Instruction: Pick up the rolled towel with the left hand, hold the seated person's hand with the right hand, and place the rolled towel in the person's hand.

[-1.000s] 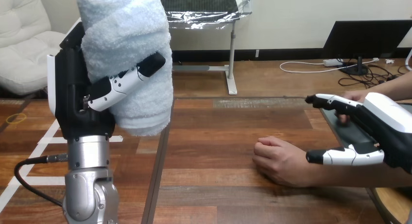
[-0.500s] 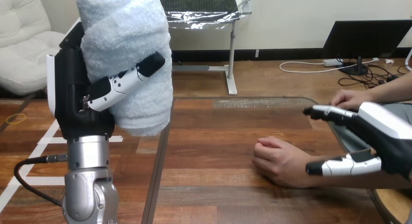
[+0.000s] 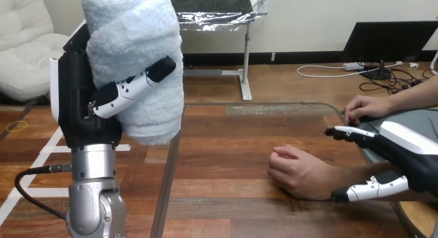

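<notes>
The rolled towel [image 3: 135, 62], pale blue and fluffy, stands upright high at the view's left. My left hand [image 3: 85, 111] is shut on it, its thumb curled across the towel's front. The person's hand [image 3: 297, 171] rests on the wooden table [image 3: 227, 145] as a loose fist, right of centre. My right hand [image 3: 408, 158] hovers over the person's forearm at the right edge, open, with its fingers stretched above the arm and its thumb low at the arm's near side. It does not hold the arm.
The person's other hand [image 3: 365, 107] rests at the table's far right edge. The table's curved edge [image 3: 405, 222] shows at the bottom right.
My right hand has dropped lower and drawn back a little to the right, onto the person's forearm. The person's far hand is now uncovered. The towel and left hand have stayed still.
</notes>
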Controlling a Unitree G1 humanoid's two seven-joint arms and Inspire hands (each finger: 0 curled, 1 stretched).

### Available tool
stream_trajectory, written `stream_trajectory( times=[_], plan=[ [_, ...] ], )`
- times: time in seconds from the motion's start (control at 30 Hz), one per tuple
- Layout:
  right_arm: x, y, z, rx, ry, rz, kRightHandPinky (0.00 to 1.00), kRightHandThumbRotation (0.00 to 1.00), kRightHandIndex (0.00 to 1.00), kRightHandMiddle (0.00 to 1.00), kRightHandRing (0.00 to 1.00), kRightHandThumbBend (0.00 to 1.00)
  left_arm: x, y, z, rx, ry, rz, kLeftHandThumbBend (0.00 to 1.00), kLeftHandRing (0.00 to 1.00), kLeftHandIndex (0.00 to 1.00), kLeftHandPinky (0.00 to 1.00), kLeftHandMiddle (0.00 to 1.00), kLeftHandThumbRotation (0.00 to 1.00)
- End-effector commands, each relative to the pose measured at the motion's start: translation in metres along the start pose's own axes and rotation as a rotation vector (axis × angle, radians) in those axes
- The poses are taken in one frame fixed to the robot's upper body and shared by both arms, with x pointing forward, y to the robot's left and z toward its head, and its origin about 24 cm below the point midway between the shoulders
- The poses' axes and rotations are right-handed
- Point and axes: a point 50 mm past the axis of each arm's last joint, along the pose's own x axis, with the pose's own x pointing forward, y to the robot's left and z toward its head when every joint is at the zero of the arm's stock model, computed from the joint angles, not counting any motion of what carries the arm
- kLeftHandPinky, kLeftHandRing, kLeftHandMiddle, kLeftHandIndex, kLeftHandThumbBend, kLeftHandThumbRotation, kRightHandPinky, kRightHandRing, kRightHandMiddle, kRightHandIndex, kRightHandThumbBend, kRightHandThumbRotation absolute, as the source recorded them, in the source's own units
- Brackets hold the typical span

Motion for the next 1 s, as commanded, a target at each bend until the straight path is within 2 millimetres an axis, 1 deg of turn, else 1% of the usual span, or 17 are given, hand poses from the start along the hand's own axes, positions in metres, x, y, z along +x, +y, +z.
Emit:
stream_trajectory(
  times=[0.0, 0.13, 0.17, 0.47, 0.97],
  plan=[
    [0.0049, -0.0322, 0.0110, -0.053, -0.042, -0.074, 0.90, 0.52, 0.93, 0.92, 0.93, 1.00, 0.0162, -0.0073, 0.0148, -0.012, -0.091, -0.024, 0.53, 0.28, 0.38, 0.23, 0.34, 0.00],
    [0.0047, -0.0323, 0.0095, -0.050, -0.035, -0.070, 0.91, 0.48, 0.93, 0.92, 0.92, 1.00, 0.0161, -0.0075, 0.0143, -0.022, -0.088, -0.020, 0.53, 0.28, 0.38, 0.23, 0.34, 0.00],
    [0.0047, -0.0323, 0.0092, -0.050, -0.033, -0.069, 0.91, 0.46, 0.93, 0.92, 0.92, 1.00, 0.0161, -0.0075, 0.0141, -0.024, -0.087, -0.020, 0.53, 0.28, 0.38, 0.23, 0.34, 0.00],
    [0.0053, -0.0325, 0.0066, -0.069, -0.011, -0.060, 0.91, 0.37, 0.92, 0.92, 0.92, 1.00, 0.0160, -0.0075, 0.0138, -0.027, -0.087, -0.026, 0.53, 0.28, 0.38, 0.23, 0.34, 0.00],
    [0.0071, -0.0310, 0.0015, -0.113, 0.033, -0.057, 0.91, 0.30, 0.92, 0.92, 0.92, 1.00, 0.0159, -0.0079, 0.0142, -0.034, -0.087, -0.025, 0.53, 0.28, 0.38, 0.23, 0.34, 0.00]
  ],
)
